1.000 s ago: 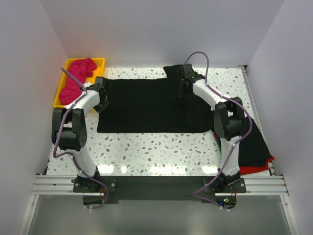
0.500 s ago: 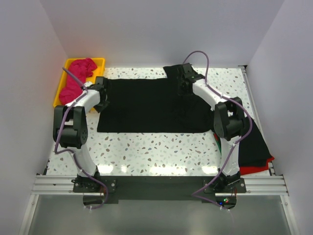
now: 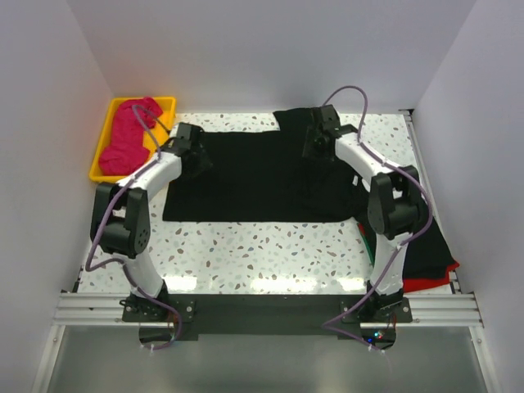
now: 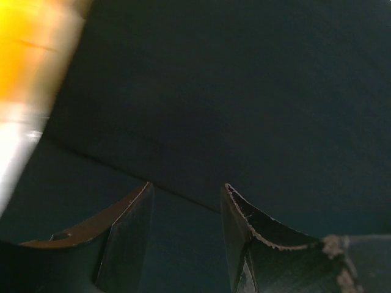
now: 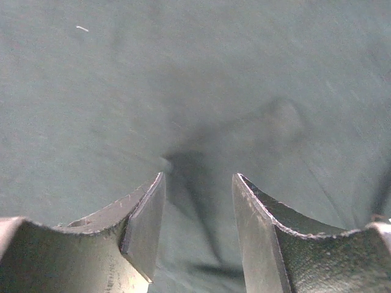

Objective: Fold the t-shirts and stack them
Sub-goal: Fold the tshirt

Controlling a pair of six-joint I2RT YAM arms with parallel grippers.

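Lying on desk: big black t-shirt, spread flat across the middle and far part, one sleeve at the far edge near the right arm.
Left claw: open, fingers apart, nothing between them; just above the left side of the black t-shirt, a straight fold line in the cloth beyond the tips.
Right claw: open, holding nothing; low over the far right part of the same t-shirt, a small pucker in the cloth between the fingers.
Pink t-shirt: bunched in the yellow tray at the far left corner, apart from the black one.
Right-side pile: black t-shirt on top of a red one, red edge showing at the near right of the desk, partly hidden by the right arm.
Contact: cannot tell if either claw touches the cloth.
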